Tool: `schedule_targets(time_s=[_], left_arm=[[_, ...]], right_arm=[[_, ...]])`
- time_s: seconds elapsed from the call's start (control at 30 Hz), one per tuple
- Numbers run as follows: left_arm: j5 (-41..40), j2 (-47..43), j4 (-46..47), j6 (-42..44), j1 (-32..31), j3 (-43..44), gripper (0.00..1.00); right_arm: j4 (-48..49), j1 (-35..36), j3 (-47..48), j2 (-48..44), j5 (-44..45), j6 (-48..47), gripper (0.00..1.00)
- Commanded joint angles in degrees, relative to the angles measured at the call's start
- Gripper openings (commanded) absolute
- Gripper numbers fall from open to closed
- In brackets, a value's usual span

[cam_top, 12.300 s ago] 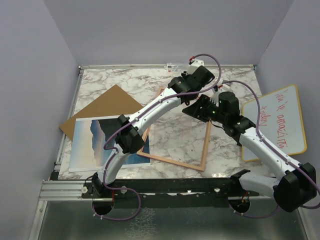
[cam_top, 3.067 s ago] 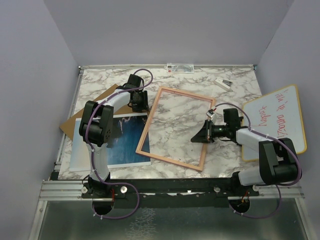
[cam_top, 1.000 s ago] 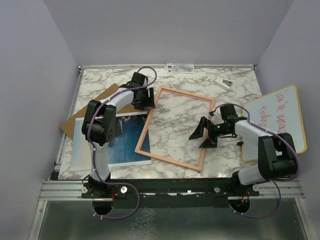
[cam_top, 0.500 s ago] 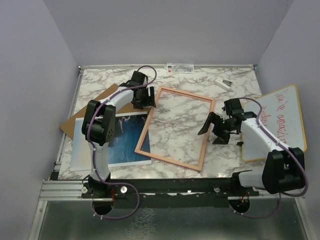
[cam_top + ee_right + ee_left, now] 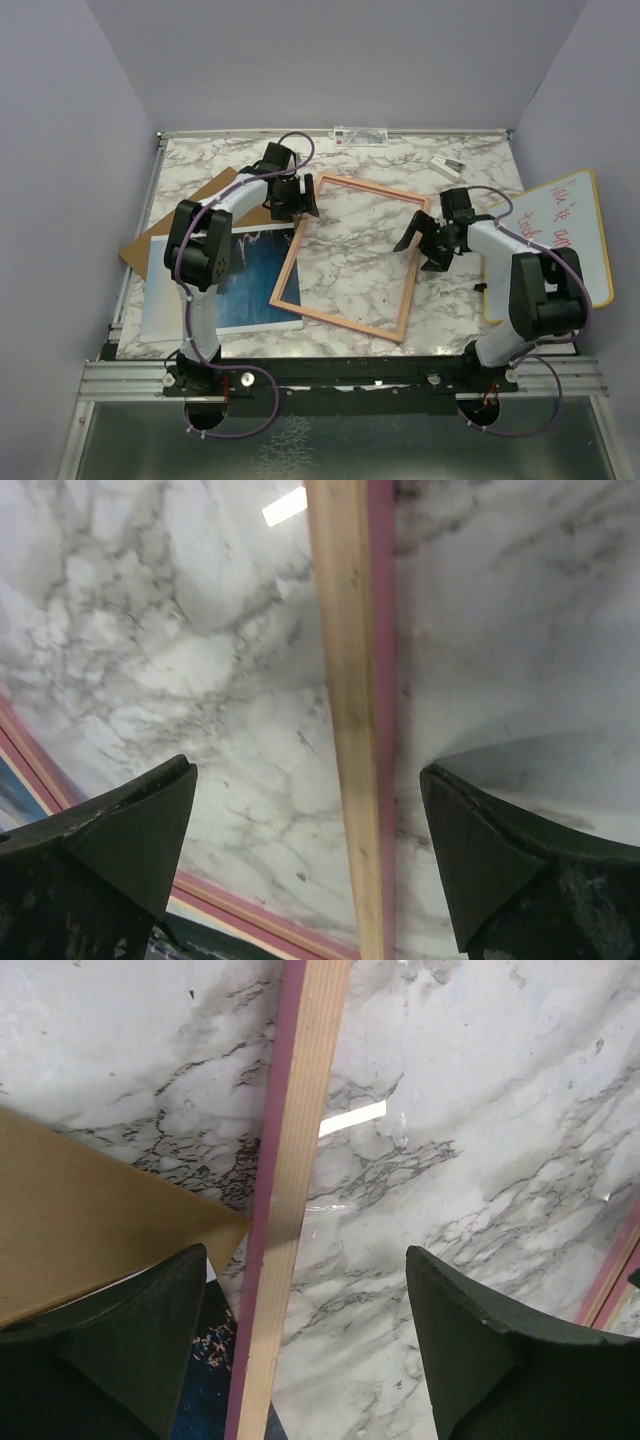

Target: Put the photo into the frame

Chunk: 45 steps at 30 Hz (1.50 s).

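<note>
left wrist view: the frame (image 5: 295, 1160) rail runs 12 to 6 o'clock between your released left fingers (image 5: 110, 1350); right fingers (image 5: 100, 850) likewise.

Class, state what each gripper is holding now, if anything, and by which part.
Nothing is held. The left gripper and the right gripper are both open, each straddling one side rail of the frame without closing on it.

pink and wood frame (image 5: 287, 268), blue photo (image 5: 255, 278), brown board (image 5: 213, 202), grey-veined white table (image 5: 400, 162).
</note>
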Motion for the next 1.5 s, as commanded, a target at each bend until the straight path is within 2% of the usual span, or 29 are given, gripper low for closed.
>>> schedule_targets(time_s=[0.0, 0.3, 0.67, 0.9, 1.17, 1.23, 1.33, 1.47], left_arm=[[5.2, 2.0, 0.1, -1.5, -1.1, -0.1, 0.81], [10.7, 3.4, 0.1, -1.5, -2.4, 1.2, 0.66], [11.1, 3.2, 0.1, -1.8, -4.8, 1.1, 0.64], [3.4, 2.1, -3.2, -1.0, -5.0, 2.7, 0.69], [-11.5, -1.8, -12.4, 3.4, -3.9, 9.3, 0.83], [-14.3, -4.1, -13.1, 3.4, -3.4, 8.8, 0.85], [-18.6, -8.0, -13.5, 2.3, -2.6, 6.1, 0.85], [-25.3, -13.5, -13.5, -1.8, -0.5, -0.8, 0.78]], right_arm=[[9.4, -0.6, 2.3, 3.4, -3.0, -1.4, 0.97], [16.0, -2.5, 7.3, 9.0, -6.3, -4.7, 0.94], [17.1, -4.4, 15.1, 14.9, -1.2, -7.7, 0.93], [16.7, -4.8, 13.8, 14.2, 4.9, -6.4, 0.92], [10.8, -4.8, 17.2, 5.4, 20.6, -3.6, 0.94], [11.6, -4.8, 17.3, 3.5, 18.4, -4.5, 0.94], [13.9, -4.2, 17.9, 3.2, 6.6, -4.3, 0.9], [16.5, 2.1, 19.3, 5.1, -5.1, -1.5, 0.85]])
